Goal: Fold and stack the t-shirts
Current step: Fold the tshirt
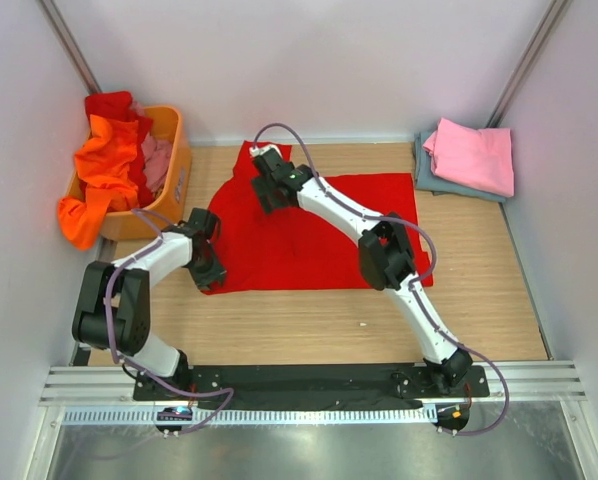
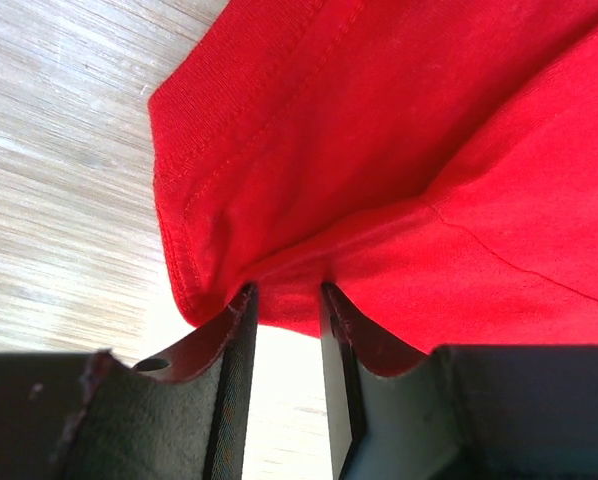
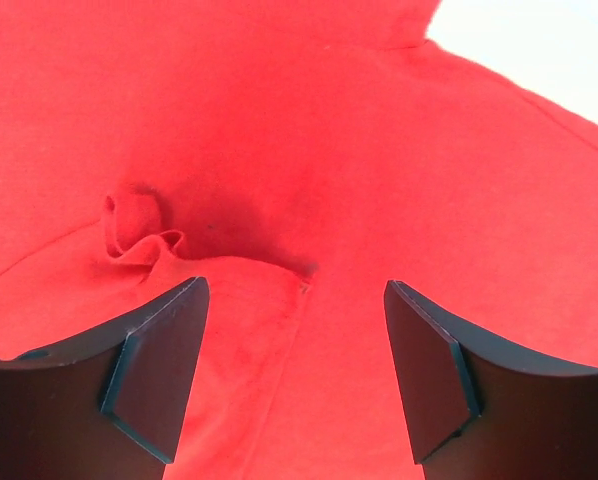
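The left gripper (image 2: 284, 305) is partly open at the near-left corner of the red t-shirt (image 1: 319, 235), with the hem lying at its parted tips. The right gripper (image 3: 294, 370) hangs with its jaws wide apart just above the shirt's far-left part. The shirt lies spread across the middle of the worktop (image 1: 309, 320). At the far-left corner an orange basket (image 1: 177, 170) holds an orange t-shirt (image 1: 104, 170) and other clothes. At the far-right corner a folded pink t-shirt (image 1: 474, 155) lies on a grey-blue t-shirt (image 1: 424, 175).
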`<move>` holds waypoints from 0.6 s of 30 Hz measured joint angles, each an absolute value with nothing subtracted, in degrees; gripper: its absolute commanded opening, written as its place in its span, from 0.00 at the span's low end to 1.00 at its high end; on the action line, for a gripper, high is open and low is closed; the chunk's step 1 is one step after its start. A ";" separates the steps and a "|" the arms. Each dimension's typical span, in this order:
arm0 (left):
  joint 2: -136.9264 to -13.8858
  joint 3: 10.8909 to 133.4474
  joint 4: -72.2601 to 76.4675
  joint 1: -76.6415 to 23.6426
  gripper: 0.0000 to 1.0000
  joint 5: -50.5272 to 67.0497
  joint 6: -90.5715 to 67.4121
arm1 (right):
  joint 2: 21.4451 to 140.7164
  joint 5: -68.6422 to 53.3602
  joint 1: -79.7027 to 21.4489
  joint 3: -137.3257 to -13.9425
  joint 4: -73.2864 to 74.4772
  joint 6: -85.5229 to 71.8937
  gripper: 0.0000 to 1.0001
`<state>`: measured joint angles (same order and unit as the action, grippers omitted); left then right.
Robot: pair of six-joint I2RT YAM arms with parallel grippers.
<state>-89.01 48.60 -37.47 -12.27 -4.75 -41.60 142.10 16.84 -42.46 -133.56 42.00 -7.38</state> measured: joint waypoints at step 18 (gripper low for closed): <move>-79.42 55.00 -31.90 -15.25 0.54 -1.21 -41.41 | 94.65 10.35 -30.11 -71.33 27.14 -22.17 0.73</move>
<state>-79.42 55.00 -31.90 -15.25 -1.21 -41.41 94.65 10.35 -30.11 -71.33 27.14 -22.17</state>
